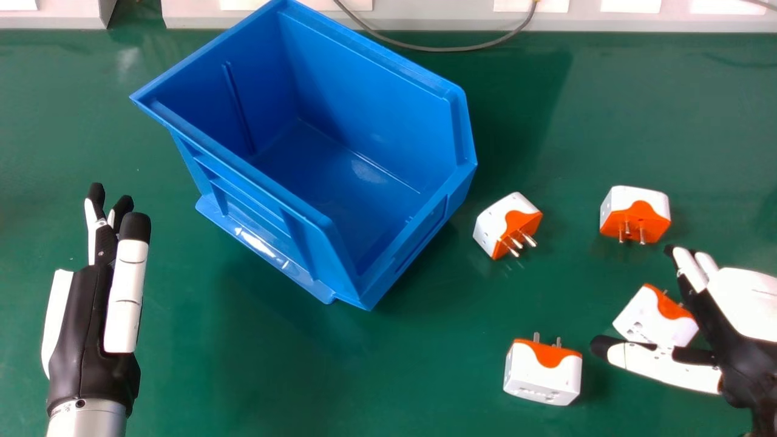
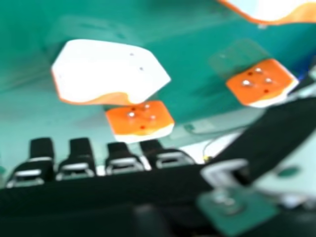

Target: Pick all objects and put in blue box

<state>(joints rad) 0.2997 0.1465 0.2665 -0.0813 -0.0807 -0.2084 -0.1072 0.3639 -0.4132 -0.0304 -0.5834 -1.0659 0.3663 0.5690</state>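
My right hand [image 1: 737,321] is open at the head view's right edge, its thumb and fingers spread around a white and orange adapter [image 1: 652,318] on the table. Three more adapters lie on the table: one beside the box [image 1: 505,226], one farther right [image 1: 635,214] and one nearer the front [image 1: 542,371]. The blue box [image 1: 397,243] is upright and has nothing in it. My left hand [image 1: 91,321] is open at the left. In the right hand view, beyond the fingertips of my right hand [image 2: 76,160], are a near adapter [image 2: 106,71] and others [image 2: 140,121], [image 2: 261,84].
The green table [image 1: 273,376] carries everything. Along its far edge runs a pale grey ledge [image 1: 425,18] with a hanging grey cable [image 1: 449,48]. The raised walls of the box stand between my two hands, toward the back.
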